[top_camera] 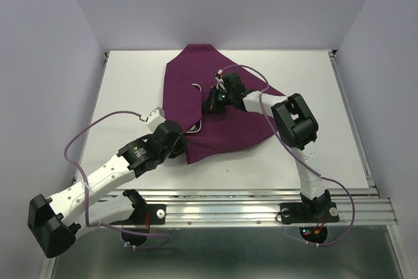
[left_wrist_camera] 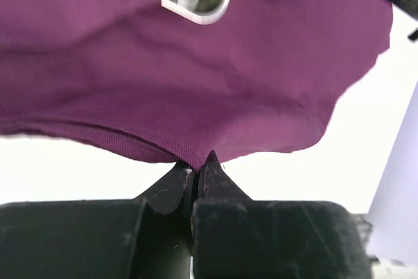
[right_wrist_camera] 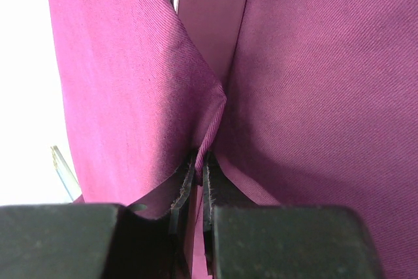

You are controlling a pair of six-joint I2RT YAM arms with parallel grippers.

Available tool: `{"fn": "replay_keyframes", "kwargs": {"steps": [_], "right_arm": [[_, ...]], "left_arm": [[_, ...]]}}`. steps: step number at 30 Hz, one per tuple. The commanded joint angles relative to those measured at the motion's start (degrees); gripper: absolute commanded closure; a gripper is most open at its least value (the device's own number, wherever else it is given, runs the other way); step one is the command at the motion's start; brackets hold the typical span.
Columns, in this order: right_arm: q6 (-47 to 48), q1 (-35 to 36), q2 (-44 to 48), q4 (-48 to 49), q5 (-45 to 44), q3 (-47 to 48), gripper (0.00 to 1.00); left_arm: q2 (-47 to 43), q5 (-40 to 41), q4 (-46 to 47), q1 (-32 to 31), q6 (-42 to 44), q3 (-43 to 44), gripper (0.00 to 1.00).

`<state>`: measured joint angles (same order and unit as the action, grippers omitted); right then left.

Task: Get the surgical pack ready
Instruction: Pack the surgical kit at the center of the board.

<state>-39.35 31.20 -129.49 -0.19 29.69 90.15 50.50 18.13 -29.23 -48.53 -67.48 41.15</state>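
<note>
The surgical pack [top_camera: 228, 119] is a large deep-purple cloth lying rumpled in the middle of the white table. My left gripper [top_camera: 188, 138] is at its near-left edge. The left wrist view shows that gripper [left_wrist_camera: 196, 161] shut on the cloth's hem, with the pack [left_wrist_camera: 196, 76] bulging up beyond. My right gripper [top_camera: 211, 104] reaches over the middle of the cloth. In the right wrist view it [right_wrist_camera: 201, 159] is shut on a raised fold of the pack [right_wrist_camera: 313, 96]. A corner of a shiny steel tray [left_wrist_camera: 196, 17] peeks out from under the cloth.
The white table [top_camera: 130, 83] ends at a metal rail [top_camera: 261, 199] at the near edge, where both arm bases sit. Pale walls close in the back and both sides. Purple cables loop off each arm.
</note>
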Motion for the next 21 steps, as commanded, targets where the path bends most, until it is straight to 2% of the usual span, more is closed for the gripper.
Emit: {"fn": "replay_keyframes", "kwargs": {"steps": [1,6,21], "right_arm": [[0.6,1.0,1.3,1.3,-0.1,-0.8,0.99],[0.9,1.0,2.1,1.4,-0.4,-2.1,0.99],[1.1,1.0,2.5,1.9,-0.2,-3.6,0.99]], "left_arm": [[3.7,1.7,4.6,3.8,9.3,4.6,1.00],[9.5,0.2,9.0,7.8,13.5,8.1,1.00],[22.9,-2.2,14.4,15.7,24.5,20.7,1.00]]}}
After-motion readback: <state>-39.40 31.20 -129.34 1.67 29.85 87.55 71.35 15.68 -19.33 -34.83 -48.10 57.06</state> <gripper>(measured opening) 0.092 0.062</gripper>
